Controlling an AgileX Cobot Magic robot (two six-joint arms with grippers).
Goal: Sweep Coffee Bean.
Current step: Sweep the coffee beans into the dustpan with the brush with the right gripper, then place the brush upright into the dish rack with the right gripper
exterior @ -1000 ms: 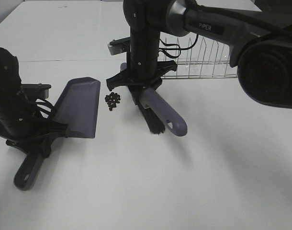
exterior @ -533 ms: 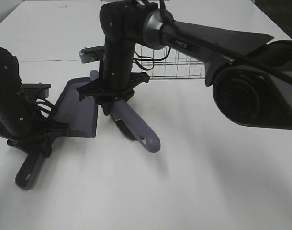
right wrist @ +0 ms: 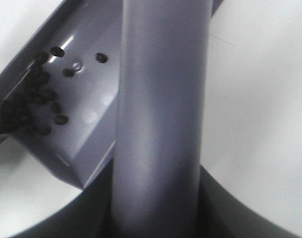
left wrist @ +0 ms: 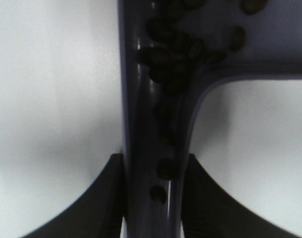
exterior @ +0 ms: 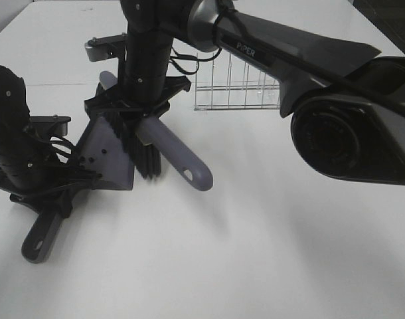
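Note:
The grey-purple dustpan [exterior: 113,143] lies on the white table at the left. My left gripper [exterior: 52,193] is shut on its handle [exterior: 40,238]. The coffee beans [exterior: 89,159] lie inside the pan near its back wall. In the left wrist view the beans [left wrist: 171,54] are piled at the neck of the handle [left wrist: 148,148]. My right gripper [exterior: 139,109] is shut on the brush handle [exterior: 179,159], with the black bristles [exterior: 141,151] over the pan's open edge. The right wrist view shows the brush handle [right wrist: 161,124] above the pan [right wrist: 84,114] and the beans [right wrist: 34,99].
A clear wire rack [exterior: 236,86] stands behind the brush at the back of the table [exterior: 269,252]. The right arm's large body [exterior: 348,133] reaches across from the right.
My right gripper has swept the brush leftwards. The beans that lay on the table beside the pan's edge are now inside the pan. The left arm and pan have stayed put.

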